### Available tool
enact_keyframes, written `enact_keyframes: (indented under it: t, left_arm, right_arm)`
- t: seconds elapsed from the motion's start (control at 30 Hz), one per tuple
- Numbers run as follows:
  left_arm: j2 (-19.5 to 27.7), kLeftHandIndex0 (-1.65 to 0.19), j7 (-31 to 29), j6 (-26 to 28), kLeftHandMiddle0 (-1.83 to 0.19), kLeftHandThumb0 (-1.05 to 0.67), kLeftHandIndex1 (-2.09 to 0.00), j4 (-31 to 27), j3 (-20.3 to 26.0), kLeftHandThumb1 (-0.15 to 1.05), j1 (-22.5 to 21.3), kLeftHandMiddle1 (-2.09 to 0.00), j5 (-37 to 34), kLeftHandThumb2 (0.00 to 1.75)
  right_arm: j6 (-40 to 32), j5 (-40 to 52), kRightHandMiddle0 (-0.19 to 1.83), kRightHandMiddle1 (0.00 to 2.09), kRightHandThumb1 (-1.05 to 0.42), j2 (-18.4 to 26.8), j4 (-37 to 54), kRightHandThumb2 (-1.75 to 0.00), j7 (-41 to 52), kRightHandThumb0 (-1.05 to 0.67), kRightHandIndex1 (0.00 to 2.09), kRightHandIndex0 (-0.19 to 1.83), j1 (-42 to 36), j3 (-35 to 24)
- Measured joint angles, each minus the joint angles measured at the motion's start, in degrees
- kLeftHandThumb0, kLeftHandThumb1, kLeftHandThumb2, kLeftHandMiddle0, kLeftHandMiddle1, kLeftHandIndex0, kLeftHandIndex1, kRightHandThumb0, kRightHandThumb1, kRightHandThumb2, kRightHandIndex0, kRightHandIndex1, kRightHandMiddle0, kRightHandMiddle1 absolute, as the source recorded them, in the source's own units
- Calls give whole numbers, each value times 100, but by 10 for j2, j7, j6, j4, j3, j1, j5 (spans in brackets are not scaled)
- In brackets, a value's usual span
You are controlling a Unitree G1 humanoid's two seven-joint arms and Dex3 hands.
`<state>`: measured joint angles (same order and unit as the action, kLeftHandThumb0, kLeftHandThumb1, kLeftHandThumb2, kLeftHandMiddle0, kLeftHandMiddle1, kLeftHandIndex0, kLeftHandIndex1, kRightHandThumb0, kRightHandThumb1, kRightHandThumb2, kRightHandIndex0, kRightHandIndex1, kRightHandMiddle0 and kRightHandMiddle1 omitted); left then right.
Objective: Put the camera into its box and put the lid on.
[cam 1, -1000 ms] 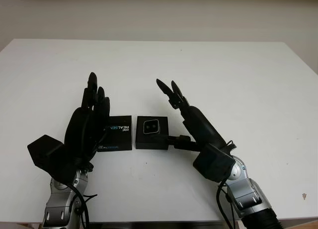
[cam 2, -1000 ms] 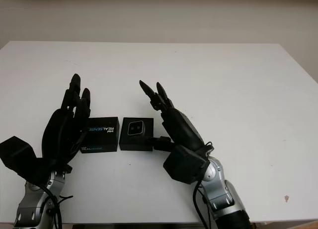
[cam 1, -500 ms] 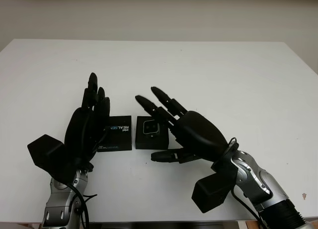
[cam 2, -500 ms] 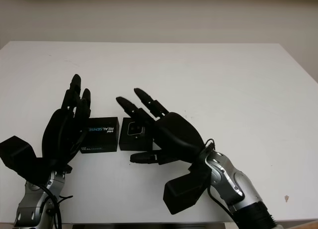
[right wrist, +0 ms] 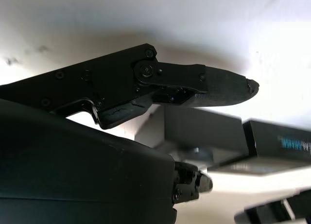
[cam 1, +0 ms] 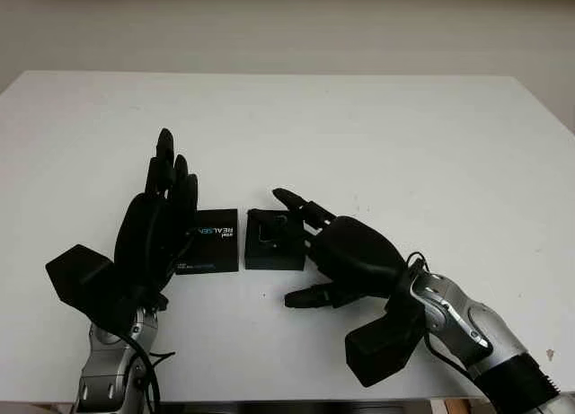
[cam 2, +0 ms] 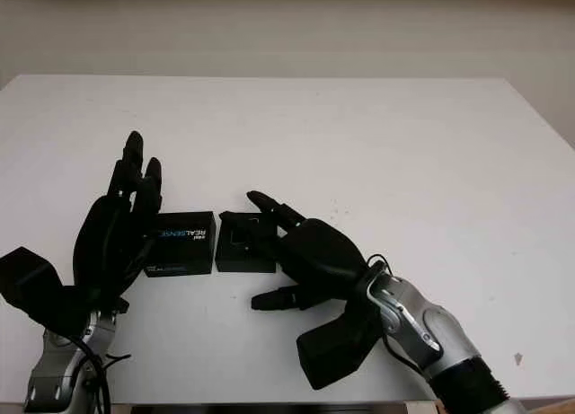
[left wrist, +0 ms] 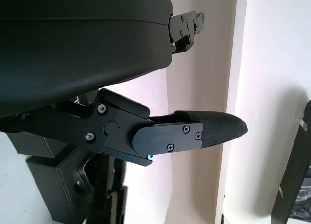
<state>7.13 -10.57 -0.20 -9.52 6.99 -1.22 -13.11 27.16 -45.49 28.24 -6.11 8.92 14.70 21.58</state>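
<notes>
Lowered onto the box [cam 1: 274,241], right hand [cam 1: 337,248] seems released; left hand [cam 1: 157,230] open beside lid [cam 1: 208,242]

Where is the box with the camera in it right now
The open box sits near the front middle of the white table, just right of the printed lid. The right hand reaches over it from the right; the left hand stands open beside the lid.
</notes>
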Motion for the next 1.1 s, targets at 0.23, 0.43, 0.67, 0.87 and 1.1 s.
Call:
enact_keyframes:
  t: [0.23,0.43,0.67,0.87,1.1]
  left_arm:
    - [0,19,-2,0,19,-72,0,-1,0,105,0,0,0,51]
    - [6,19,-3,0,19,-72,0,-1,2,105,0,0,0,50]
    - [8,19,0,0,19,-73,0,-2,5,105,0,0,4,49]
    - [12,19,-2,0,19,-73,0,-2,7,105,0,0,4,49]
    - [12,19,-2,-1,19,-73,0,-2,7,105,0,0,3,48]
  right_arm:
    - [-36,2,-10,4,-105,7,45,-46,65,-84,4,-15,-11,6]
    - [-54,-10,-9,5,-105,9,58,-46,78,-84,3,-18,-11,13]
    - [-63,-12,-12,4,-105,3,54,-45,41,-82,1,-19,-19,16]
    - [-84,-18,-19,1,-105,-11,42,-54,-25,-81,0,-19,-20,8]
    - [-106,-23,-16,3,-105,-20,38,-55,-54,-80,0,-19,-19,5]
